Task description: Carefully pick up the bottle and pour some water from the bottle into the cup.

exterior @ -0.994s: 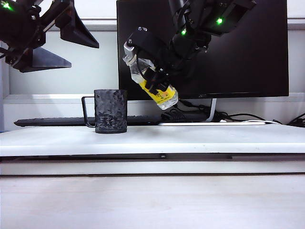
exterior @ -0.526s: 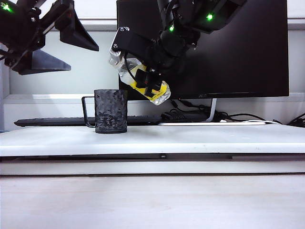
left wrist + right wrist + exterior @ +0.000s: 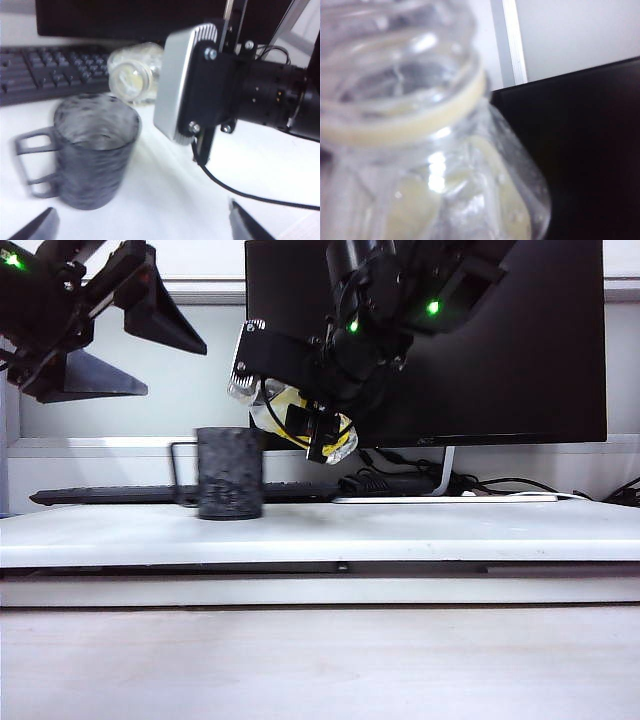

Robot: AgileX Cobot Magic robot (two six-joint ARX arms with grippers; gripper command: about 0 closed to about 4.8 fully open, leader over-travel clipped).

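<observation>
Your right gripper has its jaws clamped on the bottle. The bottle is tipped over in the air, at about 2 o'clock from the cup, with its open mouth near the cup's rim. The cup sits on the counter. Your left gripper waits up high at 10 o'clock, jaws wide apart. The bottle looks thin, light and squashy, so hold its middle gently. The water will likely slosh.

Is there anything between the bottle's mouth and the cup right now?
Nothing: in the left wrist view, only air separates the bottle, held by the right gripper, from the cup.
</observation>
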